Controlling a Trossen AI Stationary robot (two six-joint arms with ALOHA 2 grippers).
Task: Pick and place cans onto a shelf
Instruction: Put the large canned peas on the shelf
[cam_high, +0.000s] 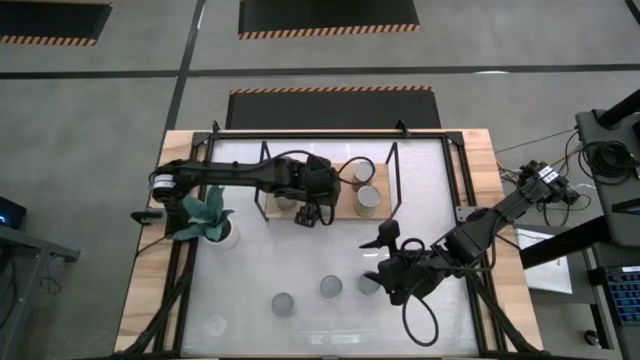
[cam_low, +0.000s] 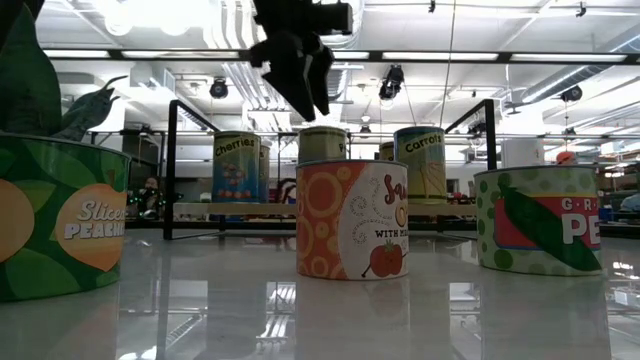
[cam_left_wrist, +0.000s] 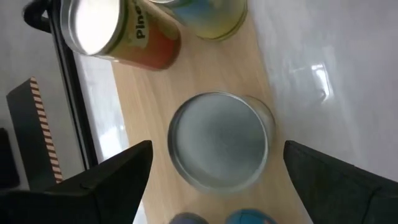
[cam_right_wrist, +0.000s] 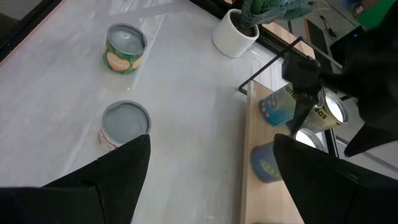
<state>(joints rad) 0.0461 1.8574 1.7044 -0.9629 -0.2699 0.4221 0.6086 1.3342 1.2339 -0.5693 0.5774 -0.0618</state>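
**Left claw over the shelf, three cans to go**

High view: the left claw (cam_high: 310, 213) hangs at the shelf (cam_high: 345, 205) edge, several cans (cam_high: 368, 199) already on the board just beside it; three more wait on the table (cam_high: 430, 200), and the right claw (cam_high: 388, 262) sits right next to the nearest one (cam_high: 369, 283).

Low view: three labelled cans in front, shelved ones behind.

Left wrist: fingers spread wide, a can (cam_left_wrist: 219, 140) standing free on the wood between them.

Right wrist: fingers parted, empty; two table cans ahead.

Well past halfway, I'd judge.
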